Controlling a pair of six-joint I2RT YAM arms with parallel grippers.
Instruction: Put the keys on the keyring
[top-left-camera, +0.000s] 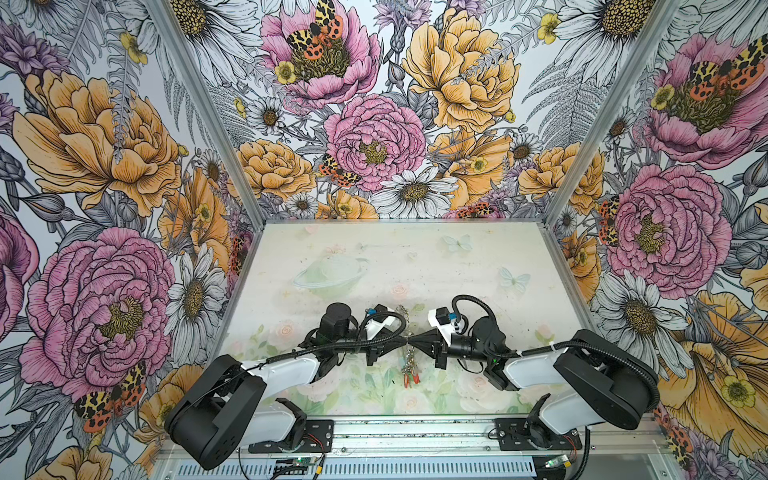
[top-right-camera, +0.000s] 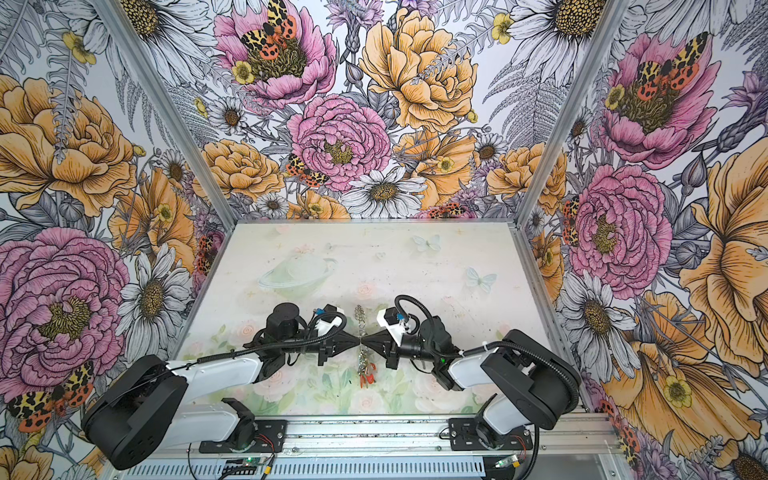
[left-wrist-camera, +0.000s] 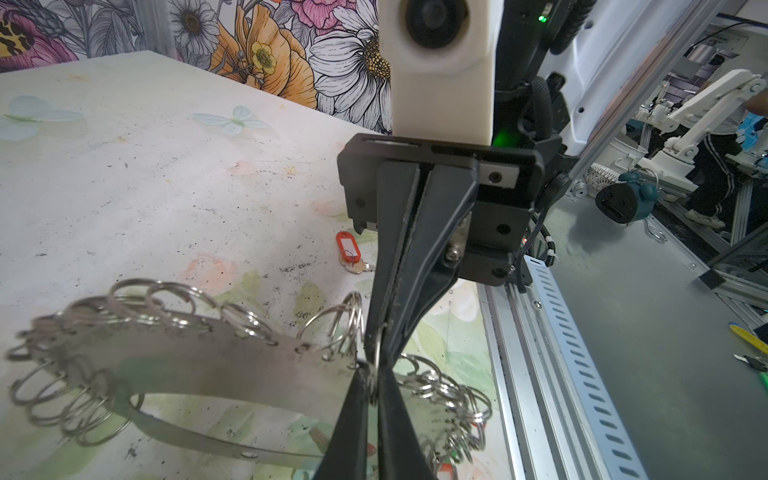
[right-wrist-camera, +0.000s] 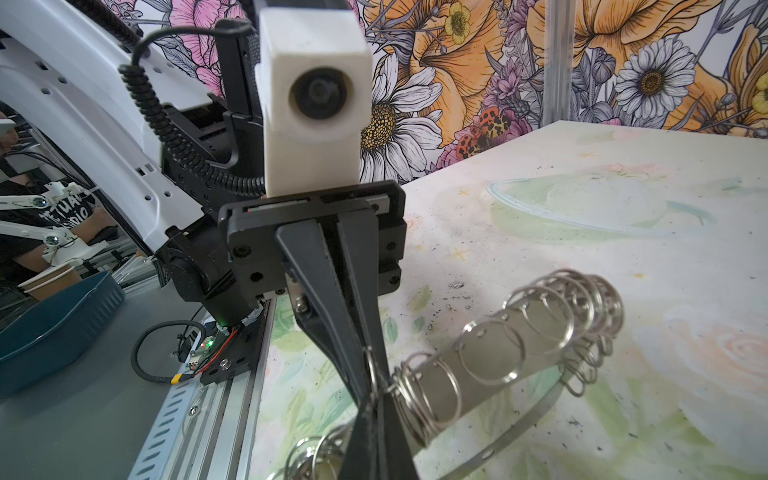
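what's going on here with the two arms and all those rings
The two arms meet tip to tip over the table. The left gripper and the right gripper are both shut on one wire ring at the edge of the keyring, a grey metal band that looks lifted off the surface. Some keys with coloured tags hang from its near end; one red-tagged key lies loose on the table.
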